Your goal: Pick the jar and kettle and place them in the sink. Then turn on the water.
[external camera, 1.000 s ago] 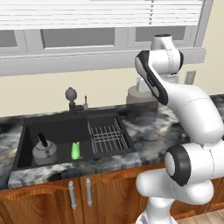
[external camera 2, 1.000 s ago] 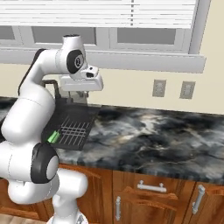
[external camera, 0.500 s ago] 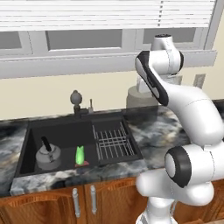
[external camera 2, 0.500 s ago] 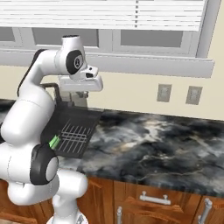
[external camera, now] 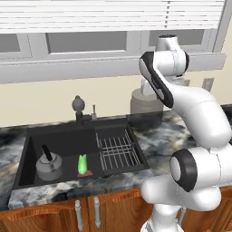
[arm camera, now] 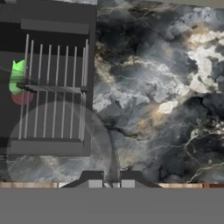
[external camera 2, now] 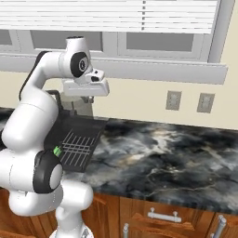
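Note:
A see-through grey jar hangs under the hand, above the counter just right of the sink. My gripper is shut on the jar's edge, and the jar's round outline shows faintly beside the fingers. From the right side the jar sits just below the gripper. The grey kettle with its black handle stands upright in the left of the basin. The dark faucet rises behind the sink, and no water runs from it.
A small green thing on a red base stands in the basin beside the wire rack. Dark marble counter stretches right of the sink. Two wall outlets sit above it, and wooden cabinet fronts lie below.
The whole picture has drifted slightly, so the base has moved a little. The arm keeps its pose with the jar under the hand. Kettle and green thing stay in the basin.

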Controlling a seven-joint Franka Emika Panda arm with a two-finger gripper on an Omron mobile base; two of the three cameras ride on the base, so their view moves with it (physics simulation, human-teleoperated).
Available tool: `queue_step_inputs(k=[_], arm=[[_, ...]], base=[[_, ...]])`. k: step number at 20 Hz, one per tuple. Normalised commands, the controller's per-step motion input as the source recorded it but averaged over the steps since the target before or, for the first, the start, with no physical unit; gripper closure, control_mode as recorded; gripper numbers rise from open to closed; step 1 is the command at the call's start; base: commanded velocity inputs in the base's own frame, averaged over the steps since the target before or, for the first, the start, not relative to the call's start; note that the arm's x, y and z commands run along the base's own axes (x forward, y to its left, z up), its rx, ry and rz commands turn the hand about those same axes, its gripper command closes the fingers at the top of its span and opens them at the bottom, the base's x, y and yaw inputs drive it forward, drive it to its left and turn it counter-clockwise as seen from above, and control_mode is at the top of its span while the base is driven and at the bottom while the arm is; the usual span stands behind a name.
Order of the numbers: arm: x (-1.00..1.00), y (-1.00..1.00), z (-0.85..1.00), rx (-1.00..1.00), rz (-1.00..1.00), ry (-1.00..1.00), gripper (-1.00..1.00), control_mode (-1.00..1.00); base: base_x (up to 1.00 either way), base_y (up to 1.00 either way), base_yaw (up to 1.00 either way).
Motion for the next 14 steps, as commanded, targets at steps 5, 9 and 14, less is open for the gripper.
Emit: queue_step_inputs(k=[5,9,14], arm=[[0.0,0.0,0.0,0.0,0.0,0.0,1.0,1.0],[0.0,0.0,0.0,0.0,0.0,0.0,1.0,1.0],[0.0,0.0,0.0,0.0,0.0,0.0,1.0,-1.0]], base=[[0.0,0.0,0.0],[0.0,0.0,0.0],[0.0,0.0,0.0]])
